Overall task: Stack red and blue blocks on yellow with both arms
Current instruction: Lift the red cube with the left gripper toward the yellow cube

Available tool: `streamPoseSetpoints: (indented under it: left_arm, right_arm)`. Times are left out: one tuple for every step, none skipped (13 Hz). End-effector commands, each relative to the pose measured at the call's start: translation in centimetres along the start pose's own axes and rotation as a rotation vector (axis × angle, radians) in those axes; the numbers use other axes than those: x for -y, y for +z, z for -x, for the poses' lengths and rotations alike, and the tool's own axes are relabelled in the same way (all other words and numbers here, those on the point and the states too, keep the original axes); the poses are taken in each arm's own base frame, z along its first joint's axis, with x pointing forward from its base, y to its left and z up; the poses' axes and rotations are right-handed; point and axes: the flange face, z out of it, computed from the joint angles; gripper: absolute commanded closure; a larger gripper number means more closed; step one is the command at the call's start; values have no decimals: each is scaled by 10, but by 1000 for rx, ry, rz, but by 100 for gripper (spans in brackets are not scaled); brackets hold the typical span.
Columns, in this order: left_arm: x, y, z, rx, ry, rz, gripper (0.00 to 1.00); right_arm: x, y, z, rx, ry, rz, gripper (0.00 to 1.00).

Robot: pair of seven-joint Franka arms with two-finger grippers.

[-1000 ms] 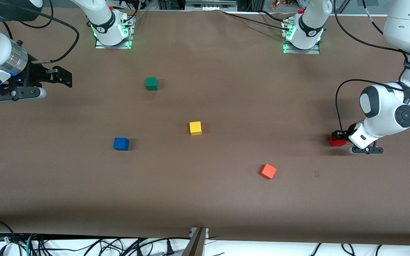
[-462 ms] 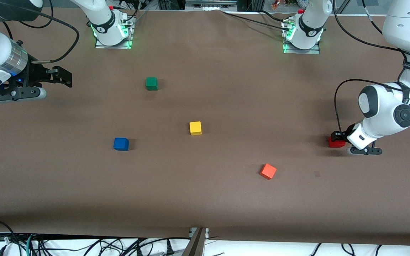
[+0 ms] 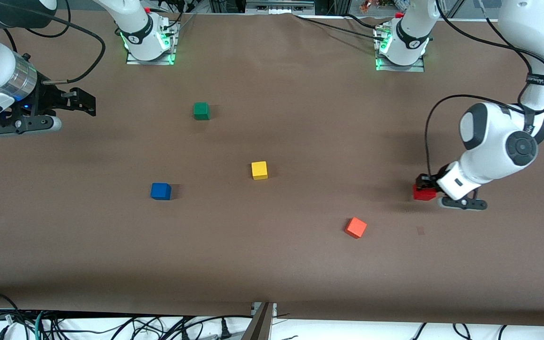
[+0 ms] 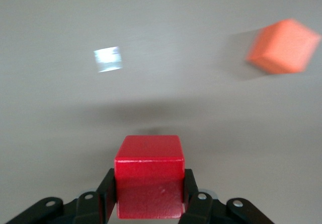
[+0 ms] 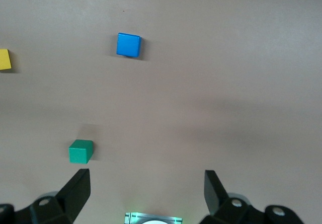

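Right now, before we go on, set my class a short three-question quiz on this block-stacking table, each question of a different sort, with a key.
1. True or false: the left gripper is shut on the red block.
2. Which block lies nearest the front camera: (a) green block, (b) orange block, (c) yellow block?
3. Fill in: the open right gripper waits at its arm's end of the table, and the ____ block it must stack lies untouched.

Key: 1 true; 2 b; 3 blue.

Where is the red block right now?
The red block is clamped in the left end effector, over the left arm's end of the table, nearest the orange cube.
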Motion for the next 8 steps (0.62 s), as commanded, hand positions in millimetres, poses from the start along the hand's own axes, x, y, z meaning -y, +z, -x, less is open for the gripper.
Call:
streamPoseSetpoints:
  left_arm:
    - [-84,-22,-11,21,-18,-18,92]
    - [-119,-27,-8,18,-32,-20,95]
    - [-154,-30,-3,10,-47,-17,96]
    - [-184,-31,-1,1,-64,-12,96]
    - [-215,-28,3,-2,-68,-5,96]
    - [-245,-21,7,2,-72,0,96]
    - [-273,-14,12,4,-78,6,96]
    - [-299,-4,15,10,-77,11,97]
  right_arm:
    - [2,-5,1,-8,-9,2,0]
    - [2,-5,1,-8,-9,2,0]
    - [1,-5,1,-8,-9,4,0]
    - [2,-5,1,-8,-9,2,0]
    - [2,-5,1,-8,-9,2,0]
    - [2,-5,1,-8,-9,2,0]
    - [2,-5,1,-8,-9,2,0]
    - [1,-6,0,-11,-9,4,0]
